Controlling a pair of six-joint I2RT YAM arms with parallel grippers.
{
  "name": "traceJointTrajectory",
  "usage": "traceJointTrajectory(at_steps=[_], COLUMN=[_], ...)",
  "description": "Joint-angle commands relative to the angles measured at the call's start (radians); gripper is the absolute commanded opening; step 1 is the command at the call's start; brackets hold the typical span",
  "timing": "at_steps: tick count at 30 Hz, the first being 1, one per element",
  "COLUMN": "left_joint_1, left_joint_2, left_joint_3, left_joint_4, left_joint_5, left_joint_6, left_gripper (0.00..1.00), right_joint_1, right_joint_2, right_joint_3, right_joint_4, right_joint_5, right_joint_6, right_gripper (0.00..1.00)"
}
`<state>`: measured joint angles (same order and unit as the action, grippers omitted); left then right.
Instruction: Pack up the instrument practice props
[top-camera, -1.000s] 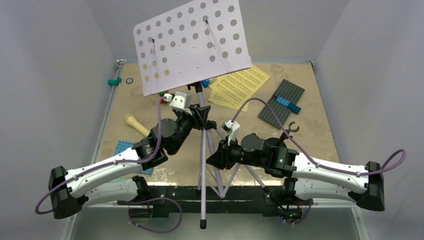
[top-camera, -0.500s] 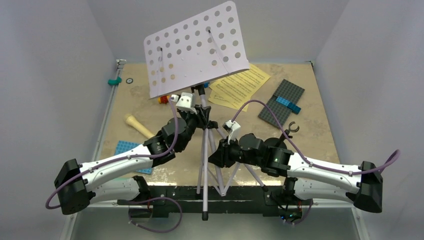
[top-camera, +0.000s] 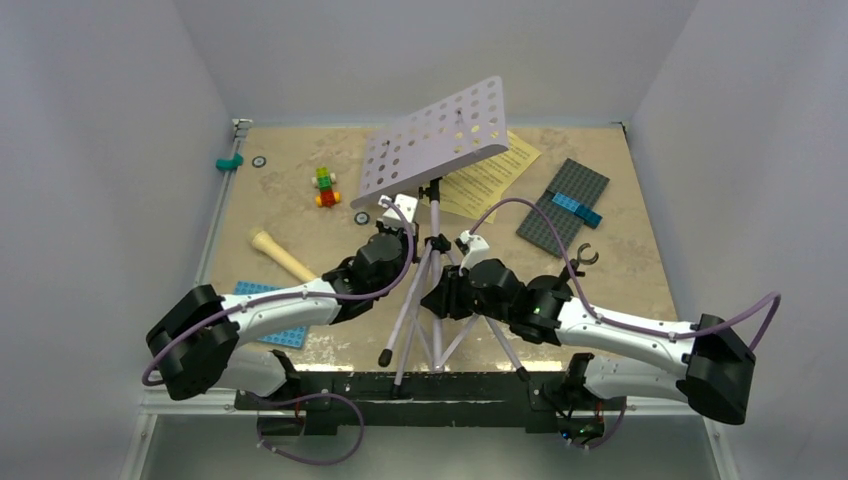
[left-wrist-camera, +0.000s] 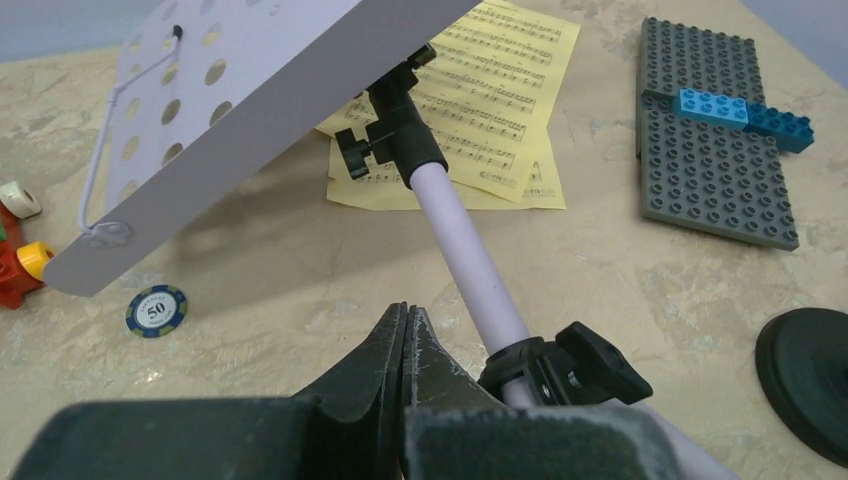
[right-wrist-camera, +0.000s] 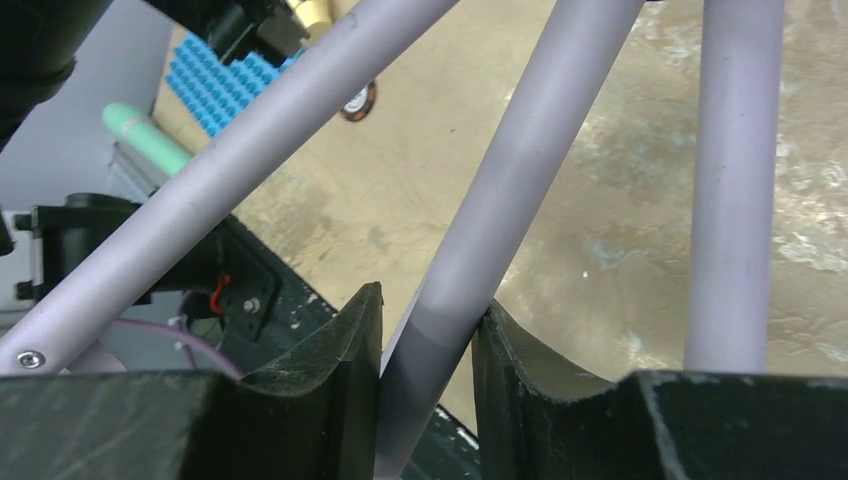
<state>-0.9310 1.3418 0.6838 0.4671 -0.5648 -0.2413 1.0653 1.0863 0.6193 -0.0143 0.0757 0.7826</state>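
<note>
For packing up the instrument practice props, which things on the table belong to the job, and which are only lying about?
Belong:
tall tripod music stand with perforated pale lilac desk
yellow sheet-music pages
cream toy microphone
small black round-base mic stand

Lying about:
grey studded baseplate
blue studded baseplate
small colourful bricks
poker chip

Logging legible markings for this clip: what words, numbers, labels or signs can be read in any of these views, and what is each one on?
"50": on the round chip lying on the table near the music stand.
On the yellow sheet-music pages: printed notation only; any words are too small to read.
Nothing else is legible.
</note>
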Motion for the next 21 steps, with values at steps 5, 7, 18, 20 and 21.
traceJointTrajectory(at_steps=[5,7,18,20,21], left_joint_1=[0.014,0.017,0.033,0.045,0.05], left_joint_2=[0.051,0.065,0.079,0.053,0.036], left_joint_3=[-0.012,-0.011,0.002,0.0,-0.003], left_joint_4=[0.083,0.086,0.014,-0.02,-0.035], left_joint_5=[0.031,0.041,-0.006,-0.008,-0.011], left_joint_6=[0.013,0.008,-0.041,-0.05,-0.055], left_gripper=[0.0,0.0,0.0,0.0,0.02], right_joint_1=[0.033,0.026,-0.029,-0.037,-0.039], right_joint_2=[-0.015,-0.002,0.06,0.076,0.083], right_joint_3=[0.01,0.006,-0.045,-0.062,-0.07], right_joint_4=[0.257,0.265,0.282,0.291,0.296], right_joint_5=[-0.136,-0.142,-0.154,-0.152,-0.149], right_joint_6=[-0.173,-0.168,-0.165,-0.164,-0.164], right_gripper=[0.0,0.0,0.0,0.0,0.0])
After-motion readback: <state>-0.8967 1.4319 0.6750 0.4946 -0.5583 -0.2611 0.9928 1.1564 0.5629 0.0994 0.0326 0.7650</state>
